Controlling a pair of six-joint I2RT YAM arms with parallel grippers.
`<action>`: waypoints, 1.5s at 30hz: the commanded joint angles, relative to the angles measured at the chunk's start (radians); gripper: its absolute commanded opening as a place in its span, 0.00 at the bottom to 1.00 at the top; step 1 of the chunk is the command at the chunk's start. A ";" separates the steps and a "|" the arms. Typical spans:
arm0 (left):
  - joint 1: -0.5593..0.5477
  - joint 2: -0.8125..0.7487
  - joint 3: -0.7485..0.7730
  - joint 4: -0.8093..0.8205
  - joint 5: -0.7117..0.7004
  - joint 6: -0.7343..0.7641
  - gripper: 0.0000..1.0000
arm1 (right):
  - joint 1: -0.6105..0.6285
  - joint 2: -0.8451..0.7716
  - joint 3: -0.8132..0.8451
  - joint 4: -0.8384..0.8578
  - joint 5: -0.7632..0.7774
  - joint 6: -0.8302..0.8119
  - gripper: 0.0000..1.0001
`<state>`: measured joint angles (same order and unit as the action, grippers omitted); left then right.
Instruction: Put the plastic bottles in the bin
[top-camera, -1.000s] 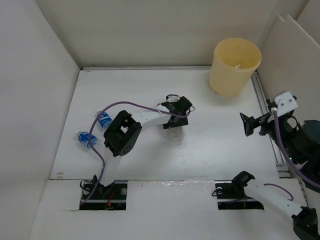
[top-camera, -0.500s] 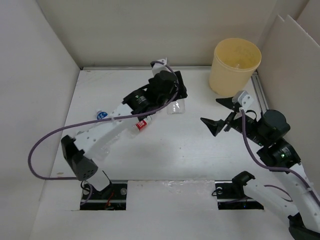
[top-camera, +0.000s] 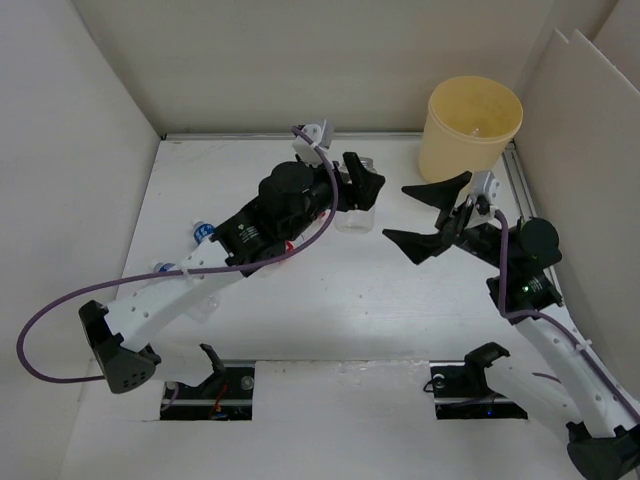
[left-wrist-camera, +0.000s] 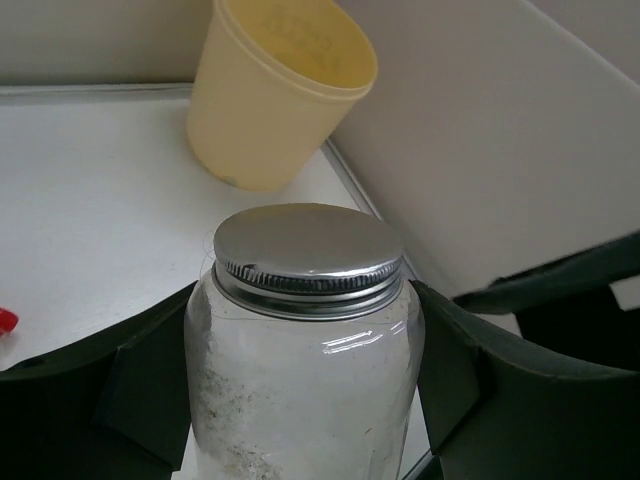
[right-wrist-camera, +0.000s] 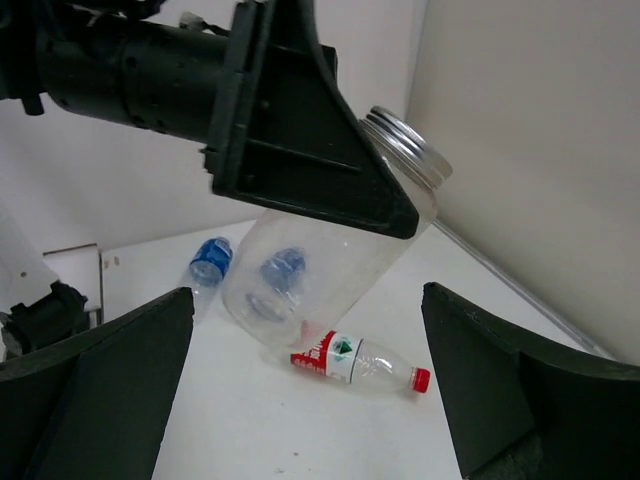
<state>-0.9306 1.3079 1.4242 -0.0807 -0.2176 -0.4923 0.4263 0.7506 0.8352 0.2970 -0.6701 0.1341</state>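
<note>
My left gripper (top-camera: 357, 188) is shut on the short unlabelled clear bottle (top-camera: 352, 212) with a silver cap and holds it above the table, left of the pale yellow bin (top-camera: 470, 130). In the left wrist view the bottle (left-wrist-camera: 305, 360) sits between both fingers, with the bin (left-wrist-camera: 275, 95) beyond. My right gripper (top-camera: 400, 213) is wide open and empty, facing the held bottle (right-wrist-camera: 330, 260). A red-labelled, red-capped bottle (right-wrist-camera: 360, 362) lies on the table below. A blue-labelled bottle (top-camera: 203, 232) lies at the left, also in the right wrist view (right-wrist-camera: 208, 262). Another blue-labelled bottle (top-camera: 165, 268) is mostly hidden by the arm.
White walls enclose the table on the left, back and right. The bin stands in the back right corner beside a metal rail (top-camera: 525, 200). My left arm (top-camera: 200, 280) stretches diagonally across the middle of the table.
My left arm lifted the short bottle, already in its grip, high above the table. My right gripper moved left toward it, jaws wide open.
</note>
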 joint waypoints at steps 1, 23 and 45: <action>-0.016 -0.064 -0.037 0.186 0.072 0.070 0.00 | -0.004 0.030 0.002 0.123 -0.016 0.041 0.99; -0.154 -0.118 -0.186 0.496 0.021 0.198 0.00 | 0.086 0.280 -0.068 0.544 -0.085 0.306 0.94; -0.154 -0.159 -0.215 0.543 0.012 0.207 0.00 | 0.160 0.383 -0.033 0.568 -0.045 0.331 0.78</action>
<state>-1.0718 1.1976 1.1969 0.3767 -0.2386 -0.2520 0.5842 1.1393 0.7826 0.8249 -0.7498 0.4767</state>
